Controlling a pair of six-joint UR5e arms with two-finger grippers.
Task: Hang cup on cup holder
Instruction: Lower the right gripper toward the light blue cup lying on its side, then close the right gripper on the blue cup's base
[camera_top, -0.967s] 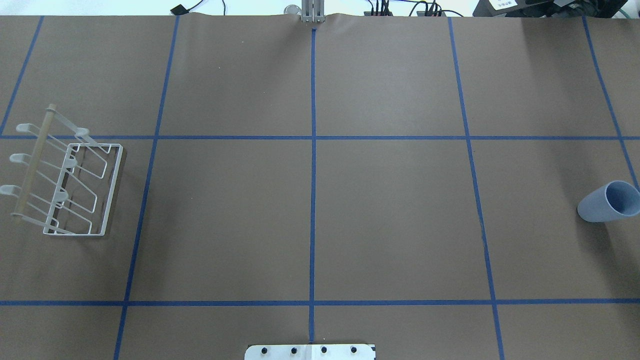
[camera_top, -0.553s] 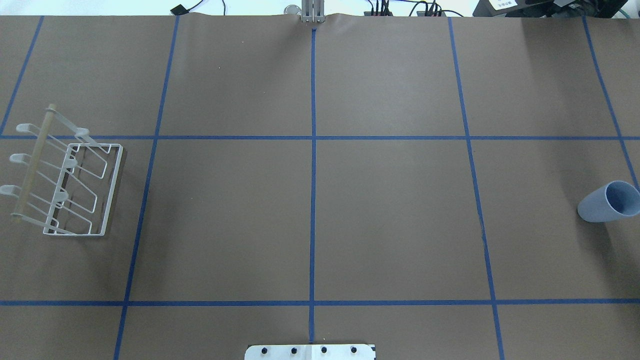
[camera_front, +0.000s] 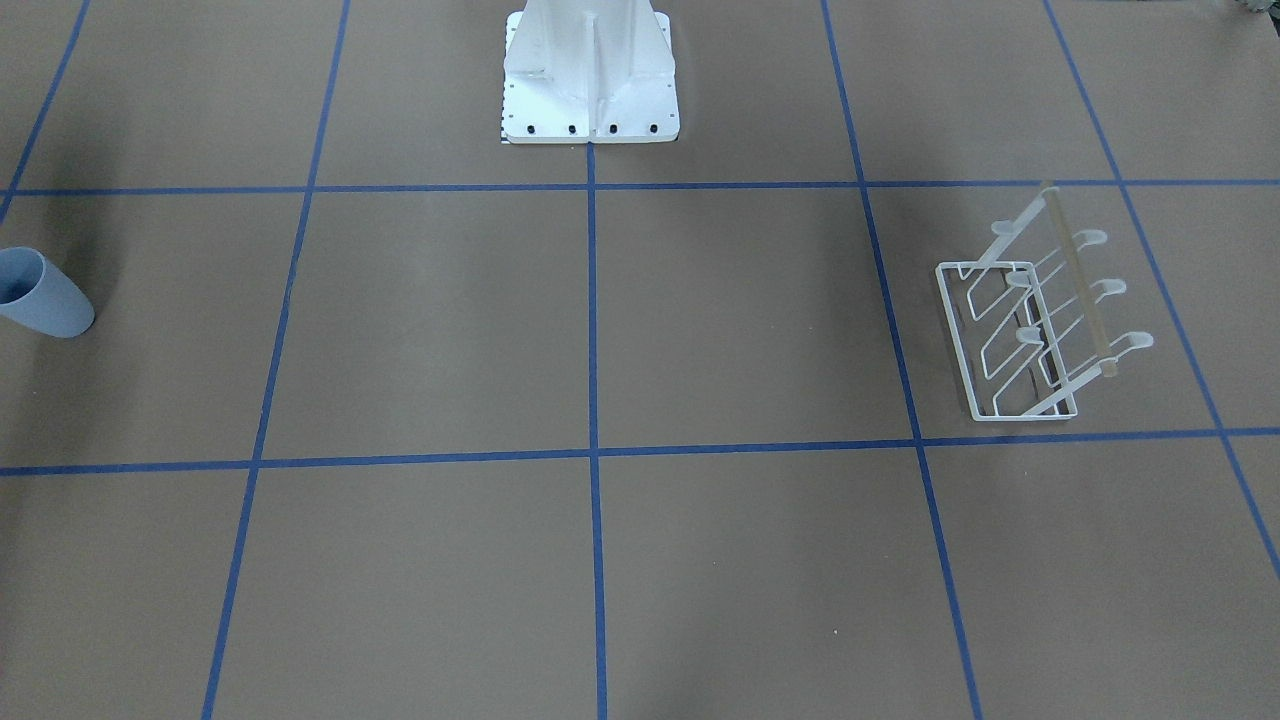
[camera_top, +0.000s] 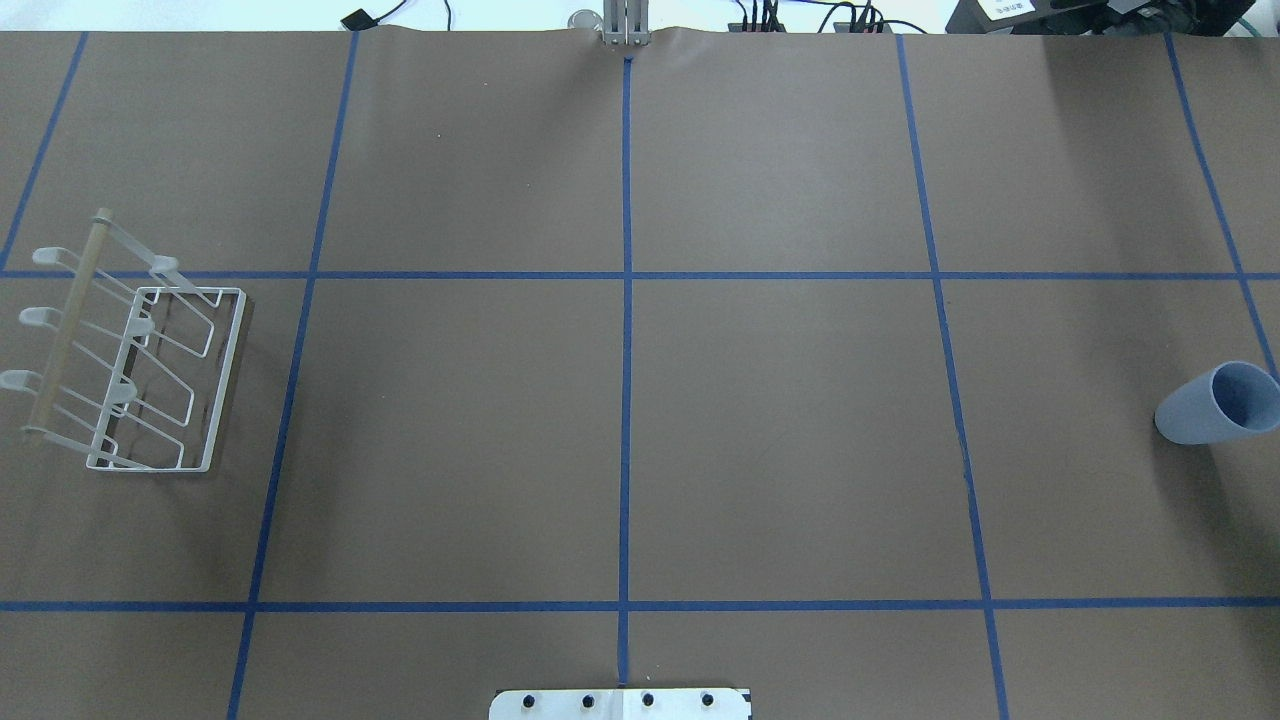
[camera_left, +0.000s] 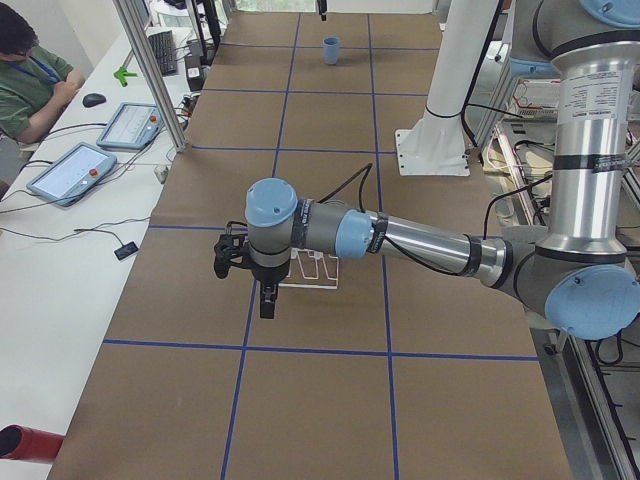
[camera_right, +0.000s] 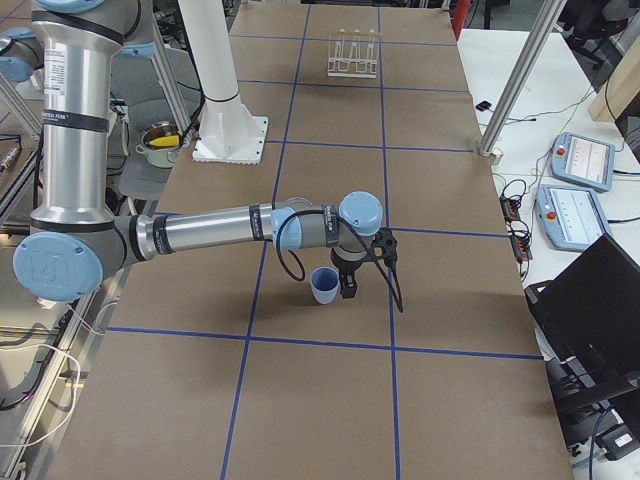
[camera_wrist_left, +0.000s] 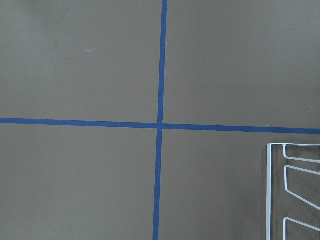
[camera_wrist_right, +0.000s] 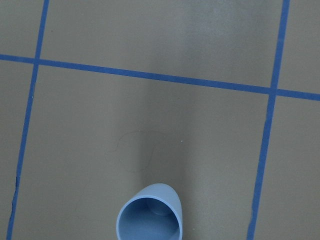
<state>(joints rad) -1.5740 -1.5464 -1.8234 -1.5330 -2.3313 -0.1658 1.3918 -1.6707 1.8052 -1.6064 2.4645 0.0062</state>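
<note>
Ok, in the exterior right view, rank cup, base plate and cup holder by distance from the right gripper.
1. cup, just beside the right gripper.
2. base plate, mid-table at robot's side.
3. cup holder, table's far end.

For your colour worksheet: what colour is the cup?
The cup is plain pale blue, clearest in the right wrist view.

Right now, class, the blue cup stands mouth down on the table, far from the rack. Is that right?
No: the cup stands mouth up; the right wrist view looks straight into it. It is on the table, far from the rack.
</note>
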